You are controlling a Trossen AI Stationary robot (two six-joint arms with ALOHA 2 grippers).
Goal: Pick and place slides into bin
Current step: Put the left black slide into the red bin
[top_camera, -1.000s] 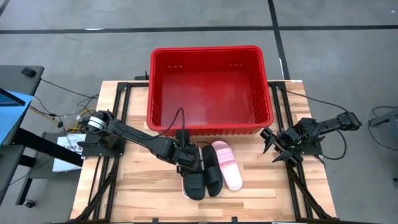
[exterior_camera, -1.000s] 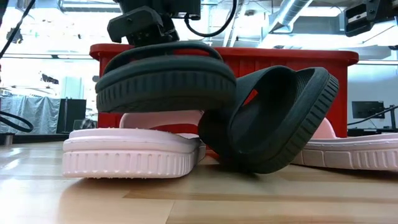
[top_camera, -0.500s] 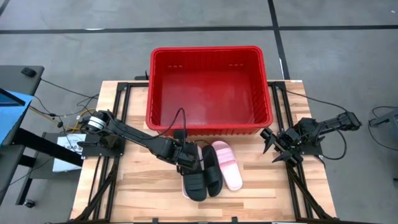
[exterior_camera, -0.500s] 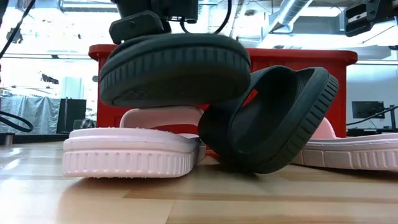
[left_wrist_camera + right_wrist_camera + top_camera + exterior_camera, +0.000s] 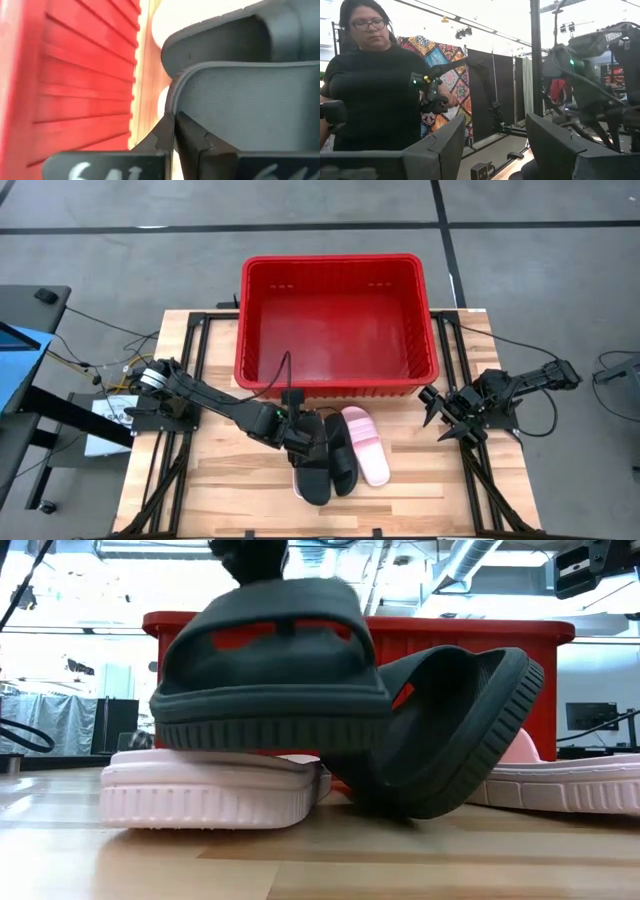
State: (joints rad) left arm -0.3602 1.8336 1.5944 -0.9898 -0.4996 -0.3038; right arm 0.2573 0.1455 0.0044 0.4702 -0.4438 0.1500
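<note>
My left gripper point(image 5: 300, 438) is shut on a black slide point(image 5: 313, 475) in front of the red bin point(image 5: 335, 260). This slide point(image 5: 270, 670) tilts, its near end down on a light pink slide point(image 5: 200, 785) that lies flat on the table. A second black slide point(image 5: 343, 458) stands on its side edge and leans against the first point(image 5: 450, 730). Another pink slide point(image 5: 367, 445) lies flat to its right. At the table's right side my right gripper point(image 5: 436, 418) waits open, holding nothing. My left gripper pinches the edge of the black slide's sole between its two fingers, at the end of the slide nearest the bin. The fingers slant down from the table's far left. The slide's far end is raised and its near end point(image 5: 270, 730) rests on the pink slide.
The bin's near wall point(image 5: 330, 388) stands just behind the slides. Bare wooden tabletop point(image 5: 230, 490) lies to the left and right of the slides. In the right wrist view a person point(image 5: 375, 85) stands in the room beyond the table.
My left gripper has risen a little with the black slide. The slide has tipped: its far end has come up and its near end has dropped onto the pink slide, so its strap and footbed now face the table's near edge. The other slides have stayed put.
</note>
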